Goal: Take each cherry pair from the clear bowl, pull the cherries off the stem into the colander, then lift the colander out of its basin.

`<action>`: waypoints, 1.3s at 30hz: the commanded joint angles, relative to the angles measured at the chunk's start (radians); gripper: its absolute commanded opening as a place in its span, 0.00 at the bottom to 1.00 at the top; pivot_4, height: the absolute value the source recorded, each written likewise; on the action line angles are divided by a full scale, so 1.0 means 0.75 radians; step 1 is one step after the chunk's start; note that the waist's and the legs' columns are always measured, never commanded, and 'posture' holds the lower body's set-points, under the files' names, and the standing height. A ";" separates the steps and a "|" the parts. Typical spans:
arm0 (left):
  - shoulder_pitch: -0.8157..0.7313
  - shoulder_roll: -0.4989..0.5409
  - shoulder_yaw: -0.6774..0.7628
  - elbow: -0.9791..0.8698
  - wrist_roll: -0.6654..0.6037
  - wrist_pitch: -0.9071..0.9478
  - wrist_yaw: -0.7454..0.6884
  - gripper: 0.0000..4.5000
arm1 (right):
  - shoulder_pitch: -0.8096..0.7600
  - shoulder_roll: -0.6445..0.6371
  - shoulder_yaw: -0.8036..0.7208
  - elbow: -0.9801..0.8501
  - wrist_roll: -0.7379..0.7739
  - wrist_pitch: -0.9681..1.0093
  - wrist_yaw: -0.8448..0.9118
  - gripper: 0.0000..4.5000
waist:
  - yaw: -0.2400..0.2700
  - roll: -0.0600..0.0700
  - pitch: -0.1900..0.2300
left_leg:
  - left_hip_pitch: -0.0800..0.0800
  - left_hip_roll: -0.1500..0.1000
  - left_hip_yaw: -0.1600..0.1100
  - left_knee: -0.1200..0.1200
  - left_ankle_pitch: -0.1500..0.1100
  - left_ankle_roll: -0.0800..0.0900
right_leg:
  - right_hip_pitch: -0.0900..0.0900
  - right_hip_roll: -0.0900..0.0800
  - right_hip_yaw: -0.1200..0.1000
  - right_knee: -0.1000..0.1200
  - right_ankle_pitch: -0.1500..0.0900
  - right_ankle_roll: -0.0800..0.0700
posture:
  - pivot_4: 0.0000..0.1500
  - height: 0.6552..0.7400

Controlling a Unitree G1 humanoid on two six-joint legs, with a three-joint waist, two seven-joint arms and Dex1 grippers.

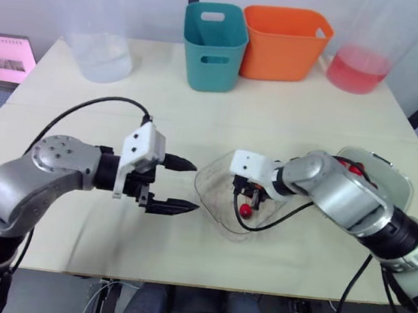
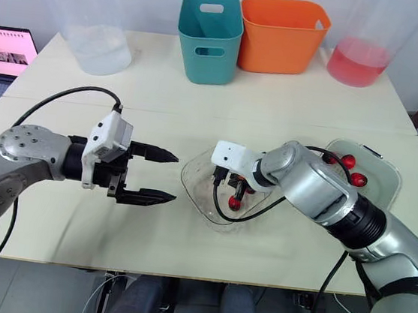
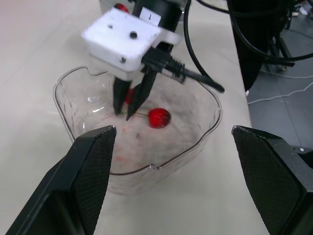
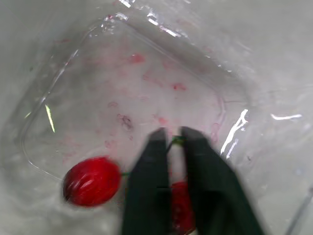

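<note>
The clear bowl (image 1: 202, 191) sits on the table between my two arms. A cherry pair lies inside it, with one red cherry (image 3: 159, 117) beside my right gripper's fingers and a green stem running to them. My right gripper (image 4: 171, 141) reaches down into the bowl and is shut on that stem, a second cherry (image 4: 178, 208) partly hidden under its fingers. My left gripper (image 1: 195, 188) hovers open just outside the bowl's left rim, holding nothing. The colander (image 2: 384, 173) rests in its basin at the right, behind my right arm, with a few red cherries (image 2: 349, 161) in it.
A teal bin (image 1: 214, 44) and an orange bin (image 1: 284, 43) stand at the back centre. A clear pitcher (image 1: 101, 38) is at the back left, a jug of pink liquid (image 1: 359, 64) at the back right. A pink screen (image 1: 5, 58) lies off the table's left edge.
</note>
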State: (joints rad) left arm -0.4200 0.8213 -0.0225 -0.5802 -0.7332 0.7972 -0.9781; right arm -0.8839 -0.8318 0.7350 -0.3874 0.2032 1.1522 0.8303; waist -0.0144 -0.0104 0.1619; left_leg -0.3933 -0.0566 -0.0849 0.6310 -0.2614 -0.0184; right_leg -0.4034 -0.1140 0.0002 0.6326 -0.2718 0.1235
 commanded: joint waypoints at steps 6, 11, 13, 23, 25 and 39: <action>-0.017 -0.005 0.012 -0.016 0.005 -0.032 0.008 0.89 | -0.039 0.166 -0.207 -0.028 0.075 0.068 0.009 0.01 | -0.006 0.000 0.000 | 0.000 0.000 0.000 0.000 0.001 -0.001 | -0.001 0.001 0.000 0.000 0.000 0.000 | 1.00 1.00; -0.016 0.007 0.013 -0.013 0.008 -0.026 0.000 0.89 | -0.089 0.197 -0.276 -0.008 0.098 0.060 0.033 0.01 | 0.003 0.000 0.000 | 0.000 0.000 -0.001 0.000 0.002 -0.004 | 0.000 0.001 0.000 0.001 0.000 0.000 | 1.00 1.00; -0.008 0.020 0.018 -0.010 0.011 -0.028 -0.010 0.89 | -0.123 0.166 -0.295 0.007 0.114 0.045 0.073 0.06 | 0.004 0.000 0.000 | 0.000 0.000 -0.001 0.000 0.002 -0.004 | 0.000 0.000 0.000 0.001 0.000 0.000 | 1.00 1.00; 0.034 0.125 -0.011 -0.015 0.045 -0.040 -0.108 0.89 | -0.128 -0.204 -0.193 -0.023 0.089 -0.276 0.513 0.58 | -0.004 0.000 0.000 | 0.000 -0.001 0.001 -0.001 0.000 0.000 | 0.000 0.000 0.000 -0.001 0.000 0.000 | 1.00 1.00; 0.032 0.126 -0.020 -0.017 0.053 -0.045 -0.116 0.89 | -0.122 -0.213 -0.175 -0.007 0.067 -0.337 0.569 0.58 | -0.010 0.000 0.000 | 0.001 0.000 0.001 0.000 0.000 0.000 | 0.000 0.002 0.000 0.000 0.000 0.000 | 1.00 1.00; 0.010 0.105 -0.031 -0.039 0.049 -0.038 -0.079 0.89 | -0.124 -0.081 0.015 0.156 -0.232 -0.664 0.772 0.58 | 0.000 0.000 0.000 | 0.001 0.001 0.000 0.000 0.000 -0.001 | 0.000 0.001 0.000 0.001 0.000 0.000 | 1.00 1.00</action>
State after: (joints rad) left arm -0.3985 0.9014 -0.0626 -0.5755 -0.6875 0.7774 -1.0409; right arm -0.9577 -0.9000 0.7490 -0.2709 0.0598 0.6872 1.3895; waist -0.0147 -0.0104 0.1619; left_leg -0.3926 -0.0563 -0.0846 0.6311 -0.2611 -0.0191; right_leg -0.4033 -0.1131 0.0001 0.6332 -0.2719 0.1235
